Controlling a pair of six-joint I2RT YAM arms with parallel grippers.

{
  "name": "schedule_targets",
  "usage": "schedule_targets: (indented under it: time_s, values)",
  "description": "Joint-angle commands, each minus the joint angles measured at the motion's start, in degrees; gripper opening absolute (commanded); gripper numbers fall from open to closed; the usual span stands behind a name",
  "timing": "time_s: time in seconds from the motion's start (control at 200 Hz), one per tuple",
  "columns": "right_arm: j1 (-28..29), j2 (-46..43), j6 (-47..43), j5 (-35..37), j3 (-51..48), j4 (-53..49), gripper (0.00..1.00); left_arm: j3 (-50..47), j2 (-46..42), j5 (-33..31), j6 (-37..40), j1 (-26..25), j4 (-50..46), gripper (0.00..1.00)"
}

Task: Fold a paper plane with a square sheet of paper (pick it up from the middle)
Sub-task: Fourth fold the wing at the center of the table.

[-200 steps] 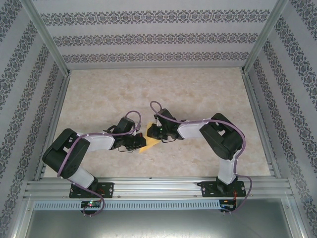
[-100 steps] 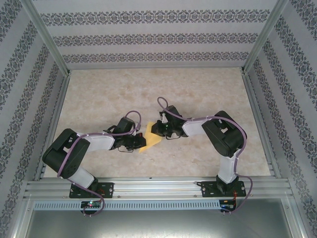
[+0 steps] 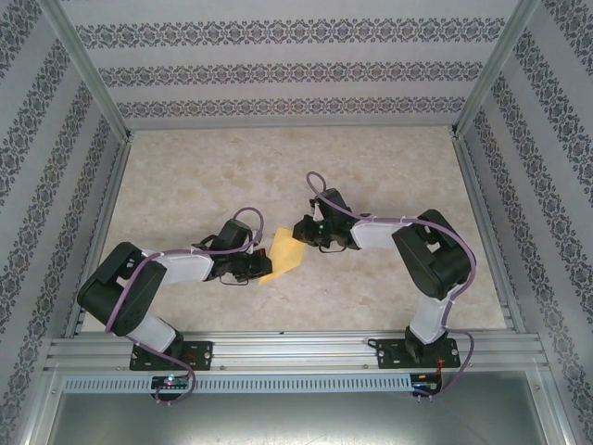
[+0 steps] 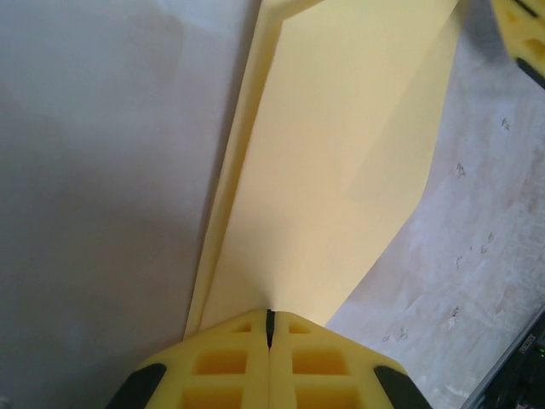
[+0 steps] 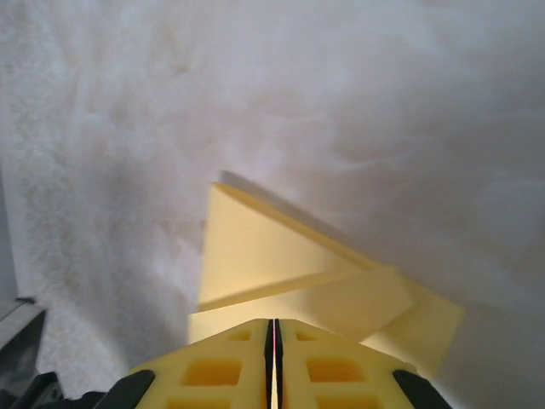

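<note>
Left jaws clamp the part-folded yellow paper (image 3: 286, 255) steady, so the slightly open right jaws alongside can press creases

left hand (image 4: 269, 320) — pinched closed on paper plane (image 4: 341, 170) | folded layers fan out over table (image 4: 485, 256)

Top view: part of yellow paper's left edge hidden under left gripper (image 3: 263, 268); the paper's folds are too small to read. Right gripper (image 3: 302, 231) sits at the paper's far edge; contact or gap not resolvable.

Left wrist: paper's near end vanishes into the seam between the closed pads (image 4: 226, 362); its far end is cut by the top edge. Right of that far end, 1 yellow pad fragment (image 4: 521, 19), cropped by the corner.

Right wrist: paper's near edge hidden behind the slightly open pads (image 5: 217, 371); pinched or merely overlapped, cannot tell. Left of the paper, 1 dark blurred shape (image 5: 21, 354), cropped, unidentified.
</note>
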Motion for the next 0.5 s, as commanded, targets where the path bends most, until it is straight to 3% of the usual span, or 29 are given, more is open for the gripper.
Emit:
schedule_targets:
  time_s: [0.0,0.24,0.495]
  values:
    - [3.07,-0.16,0.41,1.11,0.68,0.52,0.13,-2.43,1.12,-3.75,1.19,-0.62,-7.99,0.0]
    - [5.02,6.07,1.76,2.38,1.91,2.69,0.12,-2.1,1.15,-3.59,1.69,-0.61,-8.78,0.0]
    - [-2.47,6.95,-2.74,5.57,1.46,-1.91,0.11,-2.15,0.94,-3.5,1.85,-0.61,-9.09,0.0]
